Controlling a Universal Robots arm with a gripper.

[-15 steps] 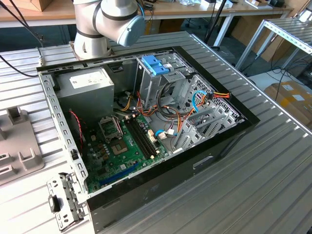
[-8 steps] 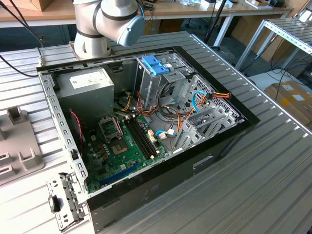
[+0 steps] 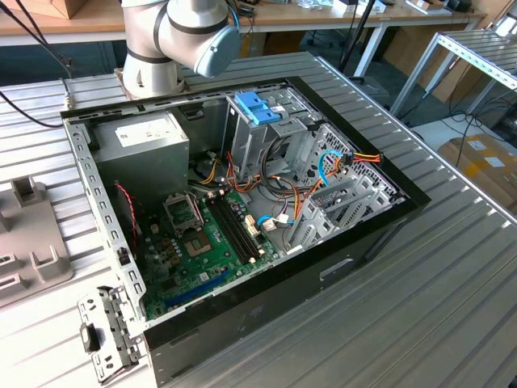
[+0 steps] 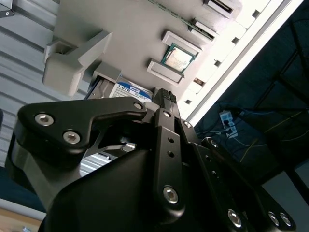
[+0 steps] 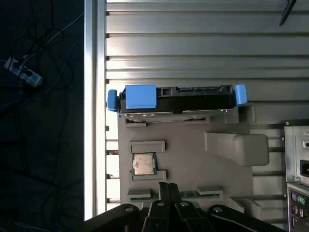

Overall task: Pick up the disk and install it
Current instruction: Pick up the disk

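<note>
Above the grey holder (image 5: 186,162), gripper (image 5: 167,187) hangs with fingers pressed together, gripping nothing. Disk (image 5: 176,99) stands on edge in a slot at the holder's end, apart from the gripper. Ribbed metal table (image 5: 193,38) underneath; open computer case (image 3: 242,210) sits on it, arm base (image 3: 153,56) just beyond.

The disk (image 5: 176,99) is dark along its edge, with bright blue rails on both ends and a blue tab; in the second wrist view its label is white and blue. The holder (image 5: 193,164) is plain matte grey, and the chip (image 5: 144,164) is silver with a green border. The counter (image 5: 193,38) is silver metal, ribbed in stripes all over. The gripper (image 4: 164,95) is black with shiny silver screws. In the exterior view, the case (image 3: 266,311) is black, the motherboard (image 3: 194,250) green, and the wires (image 3: 363,156) red, yellow and orange.
</note>
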